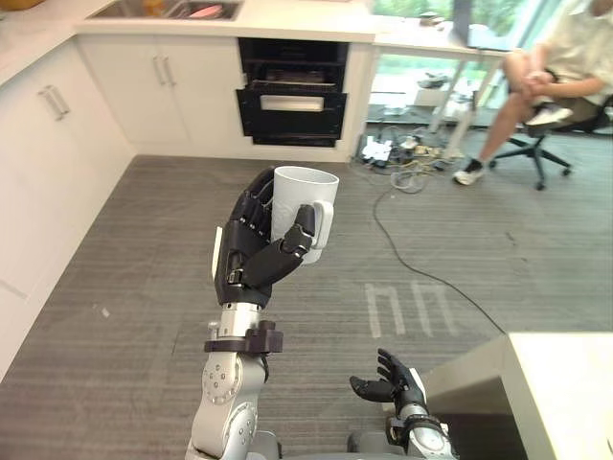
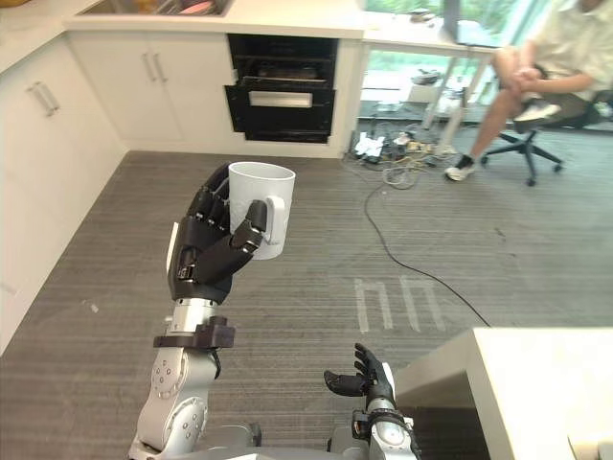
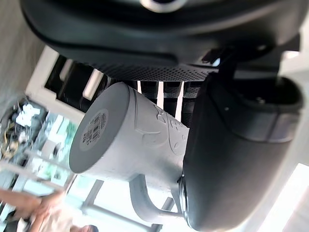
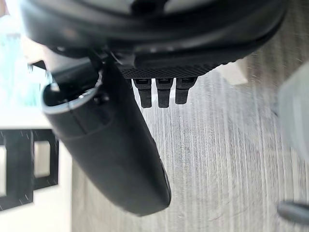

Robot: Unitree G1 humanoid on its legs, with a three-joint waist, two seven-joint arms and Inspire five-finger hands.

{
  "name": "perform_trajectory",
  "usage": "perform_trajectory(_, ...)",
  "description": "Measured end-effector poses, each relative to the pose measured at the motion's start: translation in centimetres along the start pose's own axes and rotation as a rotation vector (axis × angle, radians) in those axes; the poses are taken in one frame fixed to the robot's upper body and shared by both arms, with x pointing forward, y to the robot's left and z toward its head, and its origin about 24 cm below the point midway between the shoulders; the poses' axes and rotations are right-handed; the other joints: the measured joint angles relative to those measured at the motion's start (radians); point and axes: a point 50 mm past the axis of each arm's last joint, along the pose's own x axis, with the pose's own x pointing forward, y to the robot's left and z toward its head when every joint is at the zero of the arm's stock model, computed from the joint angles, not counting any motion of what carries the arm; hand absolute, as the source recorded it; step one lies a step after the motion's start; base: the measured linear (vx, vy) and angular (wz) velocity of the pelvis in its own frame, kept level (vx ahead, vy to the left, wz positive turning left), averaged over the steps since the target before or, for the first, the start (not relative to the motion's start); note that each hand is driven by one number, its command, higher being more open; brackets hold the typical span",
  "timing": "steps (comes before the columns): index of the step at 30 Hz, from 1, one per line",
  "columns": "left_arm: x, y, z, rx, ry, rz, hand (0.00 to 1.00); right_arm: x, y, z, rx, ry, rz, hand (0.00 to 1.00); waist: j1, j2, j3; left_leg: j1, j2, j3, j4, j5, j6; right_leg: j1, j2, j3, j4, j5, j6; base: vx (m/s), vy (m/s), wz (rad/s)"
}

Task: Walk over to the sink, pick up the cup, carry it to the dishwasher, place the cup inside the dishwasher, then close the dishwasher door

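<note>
My left hand point(image 1: 251, 247) is raised in mid-air over the grey floor, shut on a white cup point(image 1: 305, 209) held upright, its handle turned toward the thumb. The same cup point(image 3: 126, 139) shows in the left wrist view with the thumb point(image 3: 231, 159) pressed against its side by the handle. The dishwasher point(image 1: 292, 94) stands open in the white cabinet row at the far wall, its dark racks visible. The sink point(image 1: 168, 10) lies in the countertop to its left. My right hand point(image 1: 391, 385) hangs low near the bottom, fingers relaxed and holding nothing.
White cabinets point(image 1: 48, 144) run along the left wall. A white counter corner point(image 1: 536, 383) juts in at lower right. Cables point(image 1: 402, 158) trail across the floor right of the dishwasher. A person point(image 1: 551, 67) sits on an office chair at upper right.
</note>
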Motion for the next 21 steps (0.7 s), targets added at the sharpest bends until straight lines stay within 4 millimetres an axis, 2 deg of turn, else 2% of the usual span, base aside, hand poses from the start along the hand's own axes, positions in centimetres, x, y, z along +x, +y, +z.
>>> perform_trajectory(5, -0.6, 2.3, -0.6, 0.046, 0.045, 0.074, 0.3, 0.3, -0.2, 0.7, -0.003, -0.034, -0.008, 0.9, 0.022, -0.029, -0.017, 0.095, 0.024, -0.003, -0.131, 0.038, -0.022, 0.079, 0.035, 0.01, -0.079, 0.01, -0.017, 0.18, -0.112, 0.13)
perform_trajectory(6, -1.5, 4.4, -2.1, 0.12, 0.15, 0.115, 0.3, 0.2, -1.0, -2.3, -0.032, 0.1, -0.021, 0.9, -0.007, 0.005, -0.025, 0.127, 0.046, 0.0, -0.382, 0.247, -0.044, 0.097, 0.079, 0.13, -0.279, 0.164, -0.027, 0.08, -0.01, 0.03)
perform_trajectory(13, -1.5, 4.5, -2.1, 0.118, 0.145, 0.124, 0.3, -0.2, -1.2, -2.6, -0.027, 0.099, -0.026, 0.9, -0.008, 0.007, -0.026, 0.135, 0.051, 0.034, -0.368, 0.24, -0.041, 0.1, 0.082, 0.154, -0.292, 0.171, -0.027, 0.0, 0.002, -0.12)
perform_trajectory(19, -1.5, 3.8, -2.4, 0.07, 0.128, 0.156, 0.3, -1.5, -2.2, -3.6, 0.006, 0.108, -0.072, 0.9, -0.019, 0.015, -0.037, 0.131, 0.059, 0.115, -0.358, 0.245, -0.032, 0.119, 0.059, 0.116, -0.311, 0.17, -0.021, 0.02, 0.013, 0.12)
perform_trajectory(21, -1.4, 3.8, -2.3, 0.08, 0.121, 0.161, 0.3, -1.3, -2.7, -3.2, 0.015, 0.095, -0.095, 0.9, -0.016, 0.021, -0.037, 0.115, 0.039, 0.119, -0.367, 0.257, -0.019, 0.118, 0.044, 0.092, -0.305, 0.159, -0.015, -0.03, 0.039, 0.33)
